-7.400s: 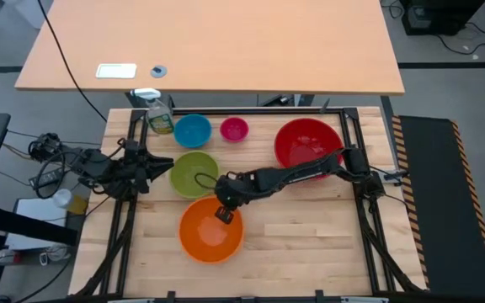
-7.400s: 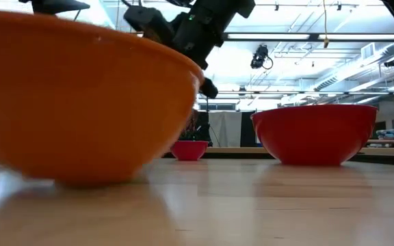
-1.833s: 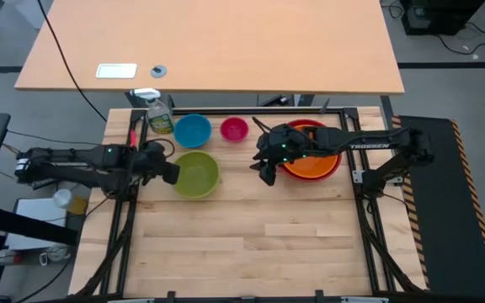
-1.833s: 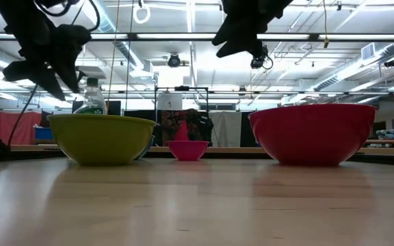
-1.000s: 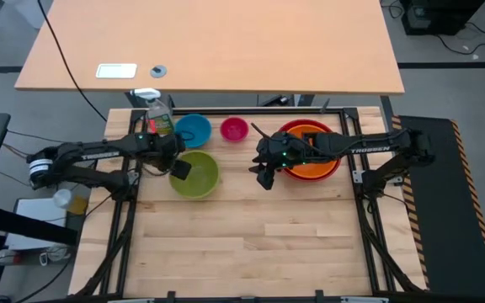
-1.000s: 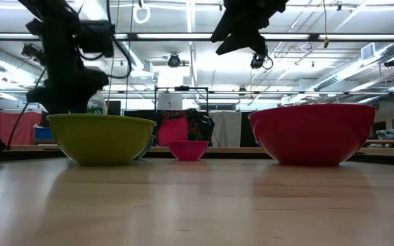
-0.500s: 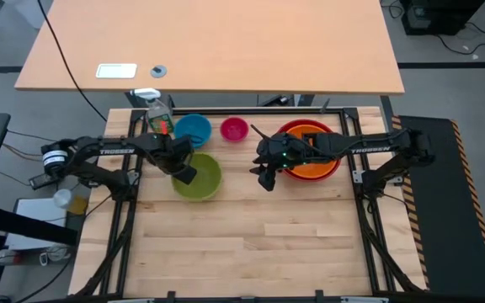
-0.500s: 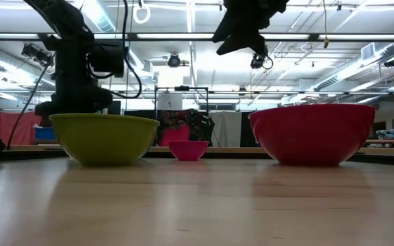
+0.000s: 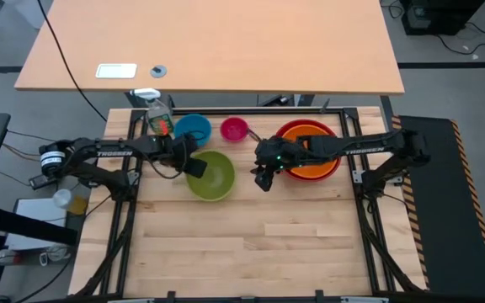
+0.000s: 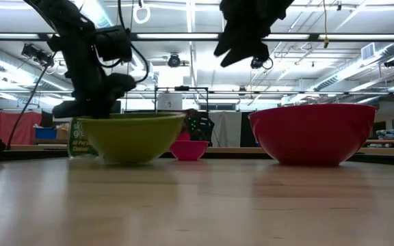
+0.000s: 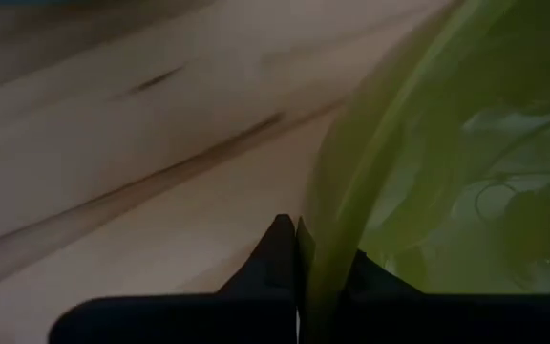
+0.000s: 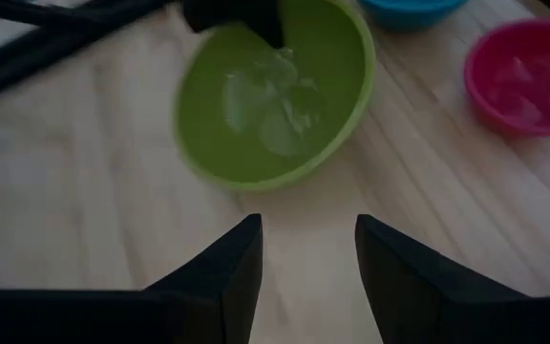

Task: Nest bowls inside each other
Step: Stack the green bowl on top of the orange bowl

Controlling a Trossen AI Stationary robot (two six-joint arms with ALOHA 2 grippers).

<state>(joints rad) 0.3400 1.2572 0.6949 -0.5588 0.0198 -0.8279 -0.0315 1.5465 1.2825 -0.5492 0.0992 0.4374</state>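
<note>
The lime green bowl (image 9: 213, 177) (image 10: 132, 137) stands left of the table's middle, with my left gripper (image 9: 194, 167) (image 11: 297, 250) shut on its left rim. The orange bowl (image 9: 314, 165) sits inside the red bowl (image 9: 297, 128) (image 10: 313, 133) at the far right. The blue bowl (image 9: 194, 129) and the pink bowl (image 9: 235, 129) (image 10: 188, 149) rest on their bases at the far edge. My right gripper (image 9: 262, 179) (image 12: 308, 248) hangs open above the table between the green and red bowls, with nothing between its fingers. My left gripper pinches the green bowl's rim (image 11: 318, 215) on the side toward the table's left, one finger inside the bowl and one outside. The fingers come slanting down from the left. The bowl tilts slightly, its base low at the table; whether it is lifted clear I cannot tell.
A yellowish spray bottle (image 9: 160, 118) (image 10: 81, 140) stands at the far left corner, beside the blue bowl. Black frame rails (image 9: 125, 210) run along the table's left and right sides. Bare wood (image 9: 268, 244) fills the near half.
My left gripper has come down on the green bowl's left rim, shut on it, and gone toward the table's right. The green bowl has moved with it toward the red bowl, uncovering the spray bottle in the low view. My right gripper has risen and gone toward the table's right.
</note>
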